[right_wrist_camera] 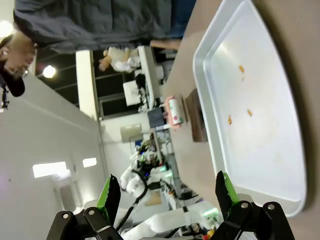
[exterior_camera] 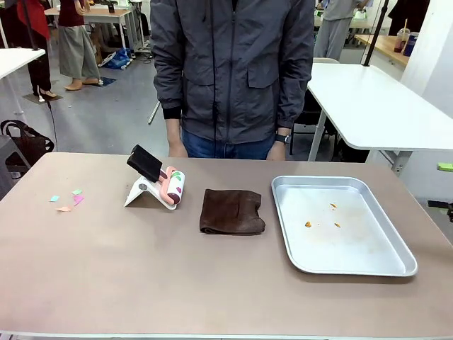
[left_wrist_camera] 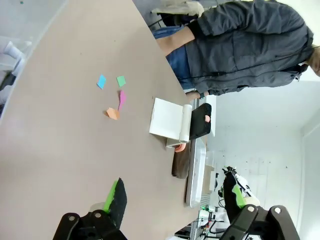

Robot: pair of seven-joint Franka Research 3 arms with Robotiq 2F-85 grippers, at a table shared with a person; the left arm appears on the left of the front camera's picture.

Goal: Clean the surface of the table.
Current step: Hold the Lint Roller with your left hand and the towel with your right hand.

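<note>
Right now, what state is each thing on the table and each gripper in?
table: paper scraps on it
paper scraps: loose, scattered
lint roller: resting on stand
cloth: folded, flat
tray: few crumbs inside
left gripper: fingers open, empty
right gripper: fingers open, empty

table (exterior_camera: 141, 269) 1 | tray (exterior_camera: 357, 248) 1 | cloth (exterior_camera: 231, 211) 1 | lint roller (exterior_camera: 160, 181) 1 | paper scraps (exterior_camera: 78, 200) 4 | crumbs (exterior_camera: 308, 224) 3

Cloth (exterior_camera: 231, 211) on table (exterior_camera: 106, 269), tray (exterior_camera: 354, 251) right (roller (exterior_camera: 159, 180) left)
</note>
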